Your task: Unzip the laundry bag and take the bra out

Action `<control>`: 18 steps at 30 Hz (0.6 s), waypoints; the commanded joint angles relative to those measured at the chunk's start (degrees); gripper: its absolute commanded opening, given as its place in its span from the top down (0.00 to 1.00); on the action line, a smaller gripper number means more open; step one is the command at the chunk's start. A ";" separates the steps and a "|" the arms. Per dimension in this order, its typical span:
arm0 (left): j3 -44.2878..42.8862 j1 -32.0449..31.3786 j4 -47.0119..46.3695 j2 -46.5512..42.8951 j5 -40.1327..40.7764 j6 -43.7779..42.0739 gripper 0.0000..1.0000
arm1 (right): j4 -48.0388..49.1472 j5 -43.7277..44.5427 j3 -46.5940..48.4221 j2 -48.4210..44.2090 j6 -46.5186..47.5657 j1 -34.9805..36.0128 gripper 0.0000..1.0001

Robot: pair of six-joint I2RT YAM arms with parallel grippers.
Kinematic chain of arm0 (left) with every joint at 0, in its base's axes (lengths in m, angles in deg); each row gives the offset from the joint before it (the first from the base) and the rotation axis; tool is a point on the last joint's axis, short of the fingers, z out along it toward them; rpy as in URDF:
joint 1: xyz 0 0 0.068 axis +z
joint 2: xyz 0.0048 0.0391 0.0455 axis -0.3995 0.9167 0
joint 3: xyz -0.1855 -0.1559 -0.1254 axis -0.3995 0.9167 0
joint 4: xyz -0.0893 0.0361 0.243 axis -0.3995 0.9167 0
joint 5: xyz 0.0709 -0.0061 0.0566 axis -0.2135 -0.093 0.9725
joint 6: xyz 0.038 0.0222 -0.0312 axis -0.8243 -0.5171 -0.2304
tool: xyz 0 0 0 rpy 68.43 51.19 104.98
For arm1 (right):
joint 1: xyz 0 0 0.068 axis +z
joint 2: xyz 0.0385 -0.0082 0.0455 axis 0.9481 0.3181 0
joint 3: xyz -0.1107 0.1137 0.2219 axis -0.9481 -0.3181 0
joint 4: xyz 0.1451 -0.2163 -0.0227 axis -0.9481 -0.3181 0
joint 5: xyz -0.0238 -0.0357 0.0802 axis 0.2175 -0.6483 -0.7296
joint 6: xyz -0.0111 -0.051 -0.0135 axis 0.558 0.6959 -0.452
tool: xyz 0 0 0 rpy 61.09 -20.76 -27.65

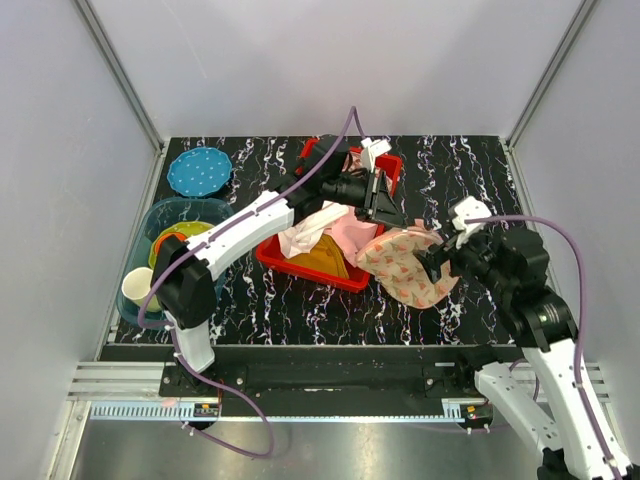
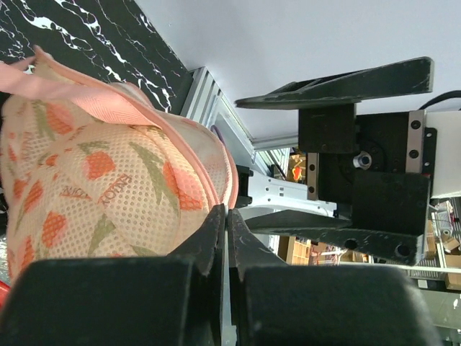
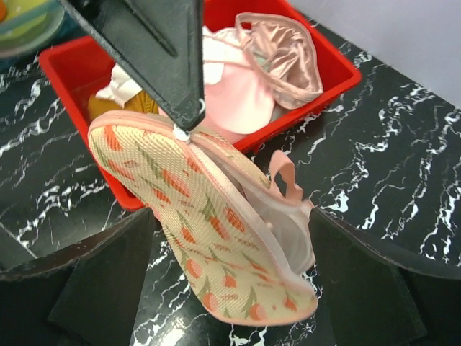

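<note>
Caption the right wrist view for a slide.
Left jaws pinch the laundry bag beside the red bin; right jaws open.

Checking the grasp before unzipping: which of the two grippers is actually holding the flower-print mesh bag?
The left gripper: it is pinched shut on the pink-trimmed edge of the peach flower-print laundry bag, while the right gripper stands open around it.

The bag [image 1: 405,268], a flat oval mesh pouch in peach-cream with red-orange flowers and pink trim, is hanging tilted on edge, lifted by its upper rim, just beside the bin's [image 3: 328,90] corner. Its pink-trimmed edge is gaping partly open.
</note>
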 commanded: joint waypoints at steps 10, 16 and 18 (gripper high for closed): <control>-6.78 -1.01 1.15 -0.43 -0.87 -1.48 1.00 | 6.93 -11.10 3.04 8.87 2.12 -0.17 1.00; -8.97 -1.01 2.37 -0.08 -0.78 -2.17 1.00 | 6.67 -3.50 -0.92 2.12 0.71 -0.17 1.00; -9.24 -0.57 3.26 -0.07 -0.17 -2.70 1.00 | 6.93 2.66 -2.32 -2.63 -0.96 -0.17 1.00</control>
